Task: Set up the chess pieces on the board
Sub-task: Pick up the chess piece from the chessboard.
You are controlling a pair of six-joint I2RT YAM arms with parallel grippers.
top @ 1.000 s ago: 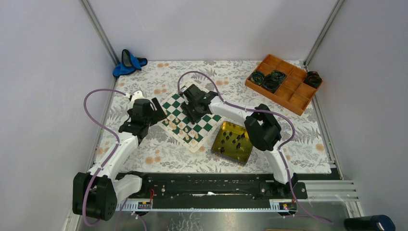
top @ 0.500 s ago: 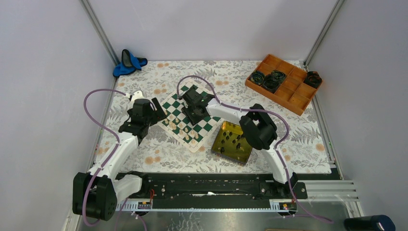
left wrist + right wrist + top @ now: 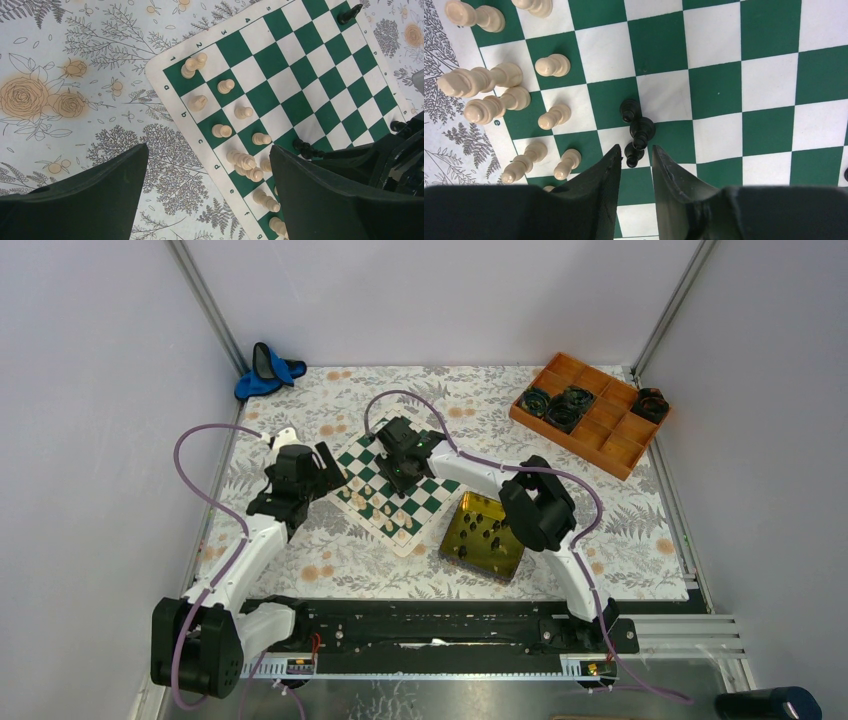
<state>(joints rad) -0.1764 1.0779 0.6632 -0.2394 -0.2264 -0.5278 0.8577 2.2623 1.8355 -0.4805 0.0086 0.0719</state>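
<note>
Black right gripper (image 3: 635,150) reaches over the green-and-white checked chessboard (image 3: 300,65) at mid-desk, fingers down and a narrow gap apart. A small black chess piece (image 3: 642,129) sits just past the tips, no visible contact. Left gripper (image 3: 209,149) hangs over the board's left corner, fingers spread wide, holding nothing. Cream-white chess pieces (image 3: 240,161) crowd the board's near-left side. Yellow-gold square tin tray (image 3: 500,558), just right of the board toward the near edge, holds loose black pieces (image 3: 485,525). Orange compartment tray (image 3: 610,440) at the far right corner holds black coiled items (image 3: 565,405).

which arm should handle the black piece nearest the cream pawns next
Right. The right gripper sits at the black piece, tips flanking its end; the left gripper hangs open over the board's edge.
</note>
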